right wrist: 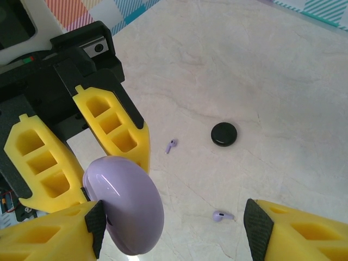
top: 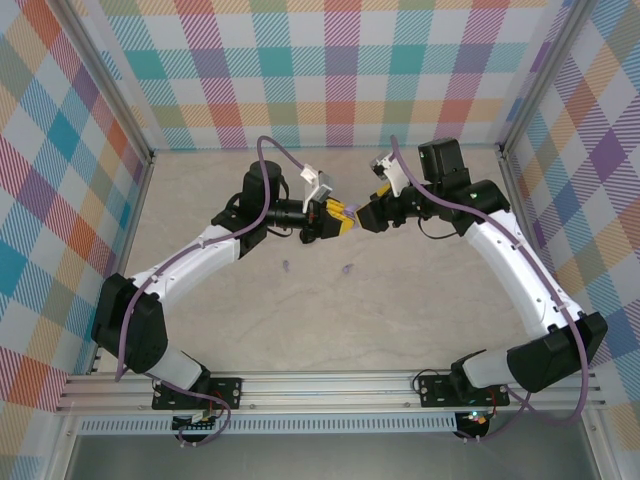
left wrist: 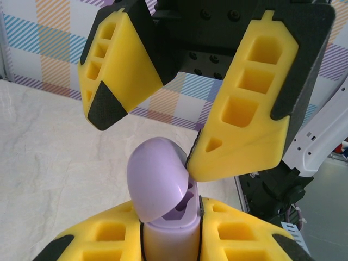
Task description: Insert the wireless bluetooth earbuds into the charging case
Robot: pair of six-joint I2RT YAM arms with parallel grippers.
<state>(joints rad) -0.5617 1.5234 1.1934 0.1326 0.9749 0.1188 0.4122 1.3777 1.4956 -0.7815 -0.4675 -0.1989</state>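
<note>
My left gripper (left wrist: 169, 239) is shut on the body of the lilac charging case (left wrist: 168, 231), held up above the table. Its domed lid (left wrist: 155, 182) stands open, and the two earbud wells inside look bare. My right gripper (right wrist: 174, 228) is open around the lid (right wrist: 128, 204); one of its fingertips (left wrist: 217, 157) touches the lid's edge. Both grippers meet mid-table, left gripper (top: 338, 217) and right gripper (top: 366, 214). Two pale lilac earbuds lie on the table below, one earbud (right wrist: 171, 145) farther off and the other earbud (right wrist: 222, 216) nearer.
A black round disc (right wrist: 224, 134) lies on the marble table (right wrist: 272, 81) beyond the earbuds. Checkered walls (top: 340, 70) close in the back and both sides. The lilac earbuds show faintly at mid-table, one earbud (top: 286, 266) and another earbud (top: 348, 268).
</note>
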